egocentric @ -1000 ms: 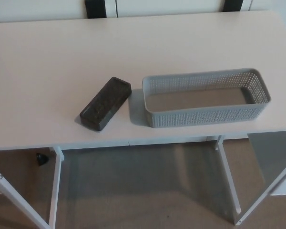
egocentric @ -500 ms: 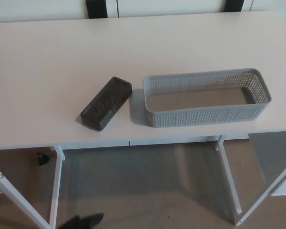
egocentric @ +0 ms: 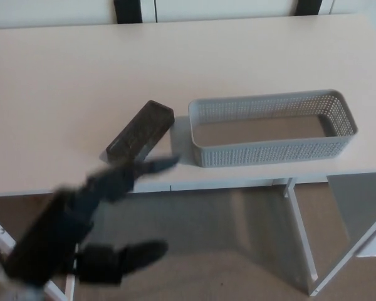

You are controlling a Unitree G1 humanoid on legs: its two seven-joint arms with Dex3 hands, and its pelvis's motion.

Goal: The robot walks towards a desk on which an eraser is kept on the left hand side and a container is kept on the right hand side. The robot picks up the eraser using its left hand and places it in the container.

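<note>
- Eraser (egocentric: 143, 130): dark, oblong block, lying flat on the counter (egocentric: 62, 81). It is set on a diagonal, with its far end toward the basket and its near end toward the counter's front edge. The near end is partly covered by the left hand. Not lifted; no finger can be seen closed around it.
- Basket (egocentric: 272, 150): grey, perforated, long rectangular container, standing upright on the counter just right of the eraser, apart from it by a narrow gap. Its long side runs parallel to the front edge. The inside shows only its bare floor.
- Left hand (egocentric: 113, 182): black, entering from the lower left on a dark forearm (egocentric: 47, 238), heavily motion-blurred. The fingers (egocentric: 160, 165) are spread: the upper ones point right toward the basket, over the front edge of the counter and the eraser's near end; the thumb (egocentric: 141, 254) sits well below them, in front of the floor. The hand holds nothing. Whether any fingertip touches the eraser cannot be told through the blur; it appears to be just above or in front of it.
- Right hand: not visible.
- Counter: pale, smooth top, white frame and legs (egocentric: 301, 232) below its front edge. Eraser left of centre, basket right of centre, both near the front edge.
- Floor (egocentric: 225, 238): brown-grey, seen under the counter.
- Wall strip at the top edge: light panels with two dark vertical bars (egocentric: 128, 9).
</note>
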